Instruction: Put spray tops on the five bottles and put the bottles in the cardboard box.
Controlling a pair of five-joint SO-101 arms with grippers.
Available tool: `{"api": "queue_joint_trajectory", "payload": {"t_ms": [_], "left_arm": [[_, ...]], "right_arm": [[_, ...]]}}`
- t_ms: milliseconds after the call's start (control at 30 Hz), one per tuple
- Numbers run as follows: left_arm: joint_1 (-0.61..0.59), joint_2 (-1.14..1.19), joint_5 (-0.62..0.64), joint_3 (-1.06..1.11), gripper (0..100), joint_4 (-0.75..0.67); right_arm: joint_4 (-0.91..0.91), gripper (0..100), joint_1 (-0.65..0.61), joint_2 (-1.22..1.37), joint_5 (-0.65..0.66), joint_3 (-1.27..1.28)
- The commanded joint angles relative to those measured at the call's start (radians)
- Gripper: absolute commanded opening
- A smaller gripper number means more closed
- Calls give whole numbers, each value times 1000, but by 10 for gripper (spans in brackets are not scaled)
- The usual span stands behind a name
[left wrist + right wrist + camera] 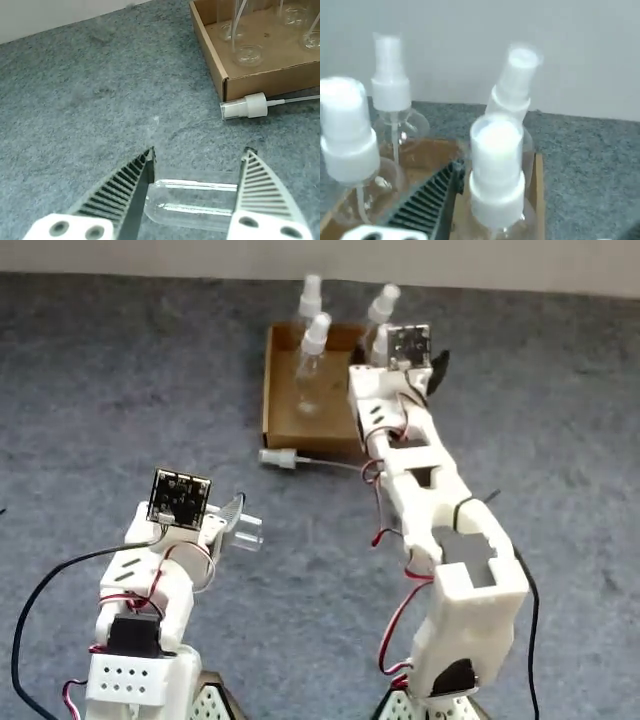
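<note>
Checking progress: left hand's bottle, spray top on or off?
Off: the bottle is bare; a loose spray top lies beside the box.

**Right wrist view.** Clock bearings are taken from the right gripper (545,200), with 12 o'clock straight ahead.

- **Gripper:** the black toothed finger (427,202) lies just beside the nearest bottle (500,232). The other finger barely shows and is well apart, so the jaws stand wide.
- **12 o'clock:** the nearest bottle carries a white spray top (497,155).
- **Toward 1 o'clock:** the tilted bottle (512,87) stands behind it, also capped.
- **11 o'clock:** the far bottle (400,127) stands upright, its dip tube visible through the clear body.
- **10 o'clock:** the side bottle (365,185) is close and capped.
- **Surroundings:** the nearest and side bottles stand on the floor of the cardboard box (538,185). The grey tabletop (590,165) lies at 2 o'clock, with a pale wall (470,35) beyond.
</note>
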Motion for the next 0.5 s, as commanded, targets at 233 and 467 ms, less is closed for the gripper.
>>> {"api": "queue_joint_trajectory", "payload": {"t_ms": [233, 467], "left_arm": [[15, -13, -8, -5, 213, -6], [12, -13, -8, -4, 213, -6]], "right_arm": [[182, 465, 12, -344, -6, -39], [455, 465, 12, -501, -6, -93]]}}
